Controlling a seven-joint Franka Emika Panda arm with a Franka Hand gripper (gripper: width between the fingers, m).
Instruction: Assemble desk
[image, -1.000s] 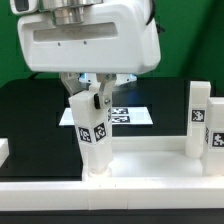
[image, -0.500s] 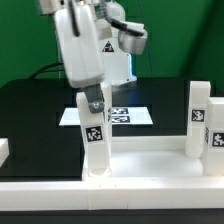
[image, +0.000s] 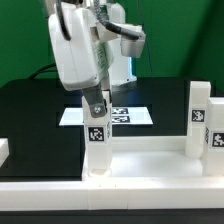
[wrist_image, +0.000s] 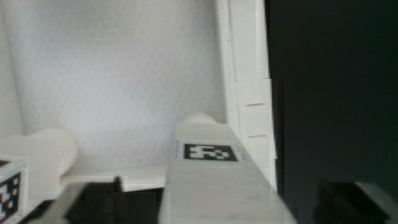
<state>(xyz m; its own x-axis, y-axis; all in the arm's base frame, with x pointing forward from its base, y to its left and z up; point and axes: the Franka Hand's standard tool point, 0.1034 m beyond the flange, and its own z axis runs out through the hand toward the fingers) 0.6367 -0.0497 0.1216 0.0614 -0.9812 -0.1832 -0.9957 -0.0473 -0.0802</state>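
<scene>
The white desk slab (image: 150, 160) lies across the front of the black table. One square white leg (image: 96, 140) with a black-and-white tag stands upright in a socket of the slab. My gripper (image: 95, 103) is on its top end and is open. In the wrist view the leg (wrist_image: 210, 152) runs between my dark fingers (wrist_image: 107, 200), and my gripper (wrist_image: 240, 198) is over the slab (wrist_image: 107, 80) near its raised rim (wrist_image: 246, 60). A second tagged leg (image: 200, 120) stands on the slab at the exterior view's right.
The marker board (image: 122, 116) lies on the table behind the first leg. A small white part (image: 3, 150) sits at the exterior view's left edge. Another tagged white part (wrist_image: 15, 175) shows at the edge of the wrist view. A green wall stands behind.
My hand has turned about an eighth of a turn on the leg's top, and the leg's tag has swung round with it toward the exterior view's right. The slab and the second leg have not moved.
</scene>
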